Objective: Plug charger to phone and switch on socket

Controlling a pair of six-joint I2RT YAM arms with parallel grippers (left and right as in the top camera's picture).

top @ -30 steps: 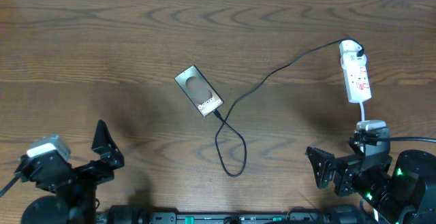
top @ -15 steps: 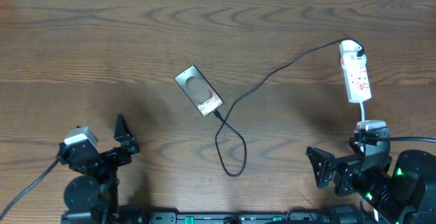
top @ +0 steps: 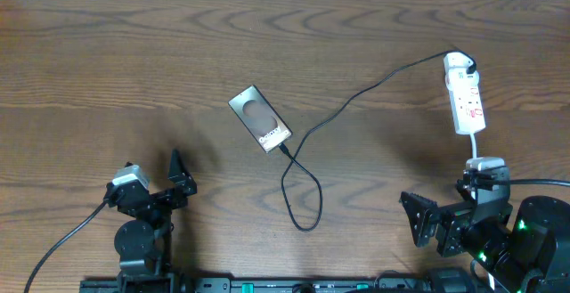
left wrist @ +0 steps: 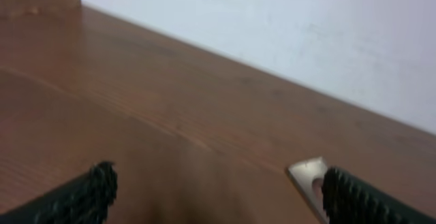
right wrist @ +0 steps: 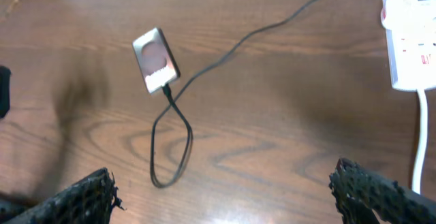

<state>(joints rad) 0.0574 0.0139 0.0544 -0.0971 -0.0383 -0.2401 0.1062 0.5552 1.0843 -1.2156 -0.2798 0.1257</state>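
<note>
The left gripper (top: 178, 179), jaws wide and empty, has swung inward, the phone (top: 259, 119) now at its two o'clock; the right gripper (right wrist: 223, 176) sits open, holding nothing. The tip of the charger (top: 305, 228) touches the phone's near end, seating unclear, while the socket (top: 465, 94) at the right gripper's twelve o'clock awaits its switch

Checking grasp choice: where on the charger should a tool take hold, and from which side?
Take the charger at its plug tip, the stiff end at the phone's label edge. Come straight down, fingers either side: it lies flat on the table, and just behind it the cable crosses itself into a loop. Whether it is seated cannot be told.
</note>
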